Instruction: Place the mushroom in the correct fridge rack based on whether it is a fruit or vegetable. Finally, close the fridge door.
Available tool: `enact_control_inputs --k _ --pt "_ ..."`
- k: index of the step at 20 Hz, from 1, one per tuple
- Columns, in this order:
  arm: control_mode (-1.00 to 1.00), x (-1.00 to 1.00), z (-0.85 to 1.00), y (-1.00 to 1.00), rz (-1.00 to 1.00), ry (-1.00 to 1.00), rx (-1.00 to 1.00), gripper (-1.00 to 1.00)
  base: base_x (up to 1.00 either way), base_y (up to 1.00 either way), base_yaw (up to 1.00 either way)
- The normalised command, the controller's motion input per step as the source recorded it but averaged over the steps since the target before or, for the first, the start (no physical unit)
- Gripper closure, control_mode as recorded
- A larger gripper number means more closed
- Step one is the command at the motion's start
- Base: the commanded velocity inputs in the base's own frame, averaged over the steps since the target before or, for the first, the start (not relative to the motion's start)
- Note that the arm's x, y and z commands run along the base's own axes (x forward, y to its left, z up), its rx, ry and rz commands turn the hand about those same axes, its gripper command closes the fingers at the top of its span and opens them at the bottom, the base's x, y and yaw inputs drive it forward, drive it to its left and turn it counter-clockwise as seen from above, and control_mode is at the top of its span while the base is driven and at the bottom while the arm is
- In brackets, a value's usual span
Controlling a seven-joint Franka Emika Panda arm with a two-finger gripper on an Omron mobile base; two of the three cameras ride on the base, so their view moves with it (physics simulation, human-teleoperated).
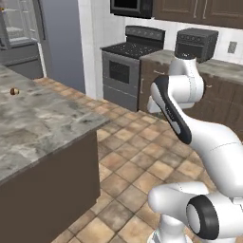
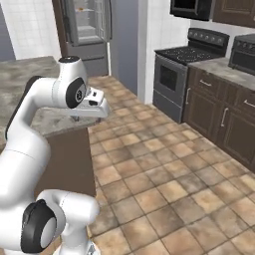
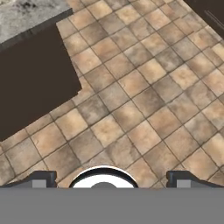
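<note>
The mushroom (image 1: 14,91) lies on the grey marbled island counter (image 1: 42,123), toward that counter's far left part in the left base view, a small brown-capped thing sitting alone and well apart from the arm. The gripper (image 3: 111,179) hangs over the tan tiled floor (image 3: 144,109), just off the counter's corner, and holds nothing; its two dark fingertips (image 3: 41,178) stand wide apart at the bottom of the hand view, with a round white-and-black part of the robot between them. In the same view the counter's dark brown side panel (image 3: 30,87) fills the upper left, under a strip of marbled top. In the right base view the white hand (image 2: 94,104) reaches out beside the near edge of the counter, above the floor. The fridge (image 2: 87,27) stands at the far end of the room with its door open, pale shelves visible inside; which of them is the fridge rack is too small to tell. A black stove (image 1: 128,71) sits against the back wall, next to dark brown cabinets (image 2: 224,119) with a grey worktop, and a dark toaster oven (image 1: 195,43) rests on that worktop.
</note>
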Motion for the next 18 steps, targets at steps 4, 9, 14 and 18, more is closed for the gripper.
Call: enact_control_inputs --k 4,9,14,18 --pt "1.00 0.00 0.00 0.00 0.00 0.00 0.00 -1.00 1.00 -0.73 0.27" --pt "1.00 0.00 0.00 0.00 0.00 0.00 0.00 -1.00 1.00 -0.71 0.28" --pt "1.00 0.00 0.00 0.00 0.00 0.00 0.00 -1.00 1.00 -0.68 0.29" --pt "1.00 0.00 0.00 0.00 0.00 0.00 0.00 -1.00 1.00 -0.71 0.29"
